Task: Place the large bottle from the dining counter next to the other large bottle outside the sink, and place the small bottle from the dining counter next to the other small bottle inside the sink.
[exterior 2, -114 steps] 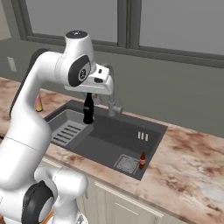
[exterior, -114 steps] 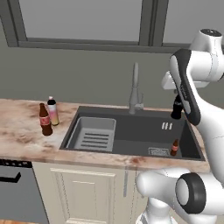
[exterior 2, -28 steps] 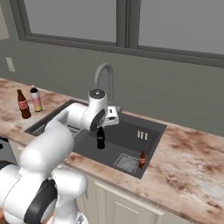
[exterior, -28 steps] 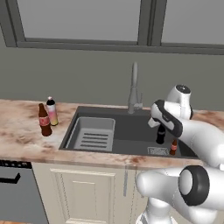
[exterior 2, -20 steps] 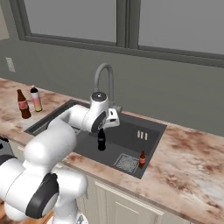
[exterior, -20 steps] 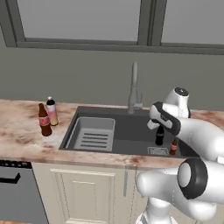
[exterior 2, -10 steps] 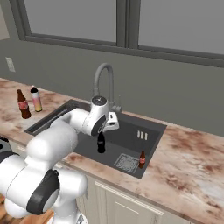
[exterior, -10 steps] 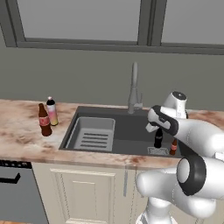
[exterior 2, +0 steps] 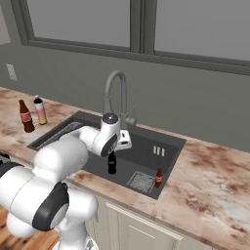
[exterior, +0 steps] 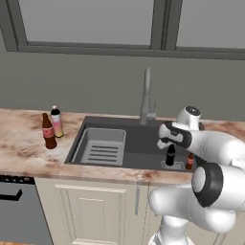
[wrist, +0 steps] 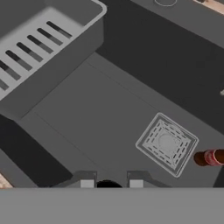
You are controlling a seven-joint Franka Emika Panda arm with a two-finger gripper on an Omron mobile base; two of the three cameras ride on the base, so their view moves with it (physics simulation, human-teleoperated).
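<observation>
Black small bottle [exterior 2: 112,163], clamped in my tool [exterior 2: 113,154], is hanging over the sink [exterior 2: 168,140]; next I'm lowering it beside the other small bottle [exterior 2: 158,178].

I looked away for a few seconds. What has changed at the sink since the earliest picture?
The pincer carried the small black bottle from high over the sink down into the basin, toward the small brown bottle by the drain. It is still shut on it. The two large bottles on the counter and the ribbed tray stayed put.

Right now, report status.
Gripper shut on small black bottle, low in sink. Other small bottle beside drain. Nothing between.
</observation>
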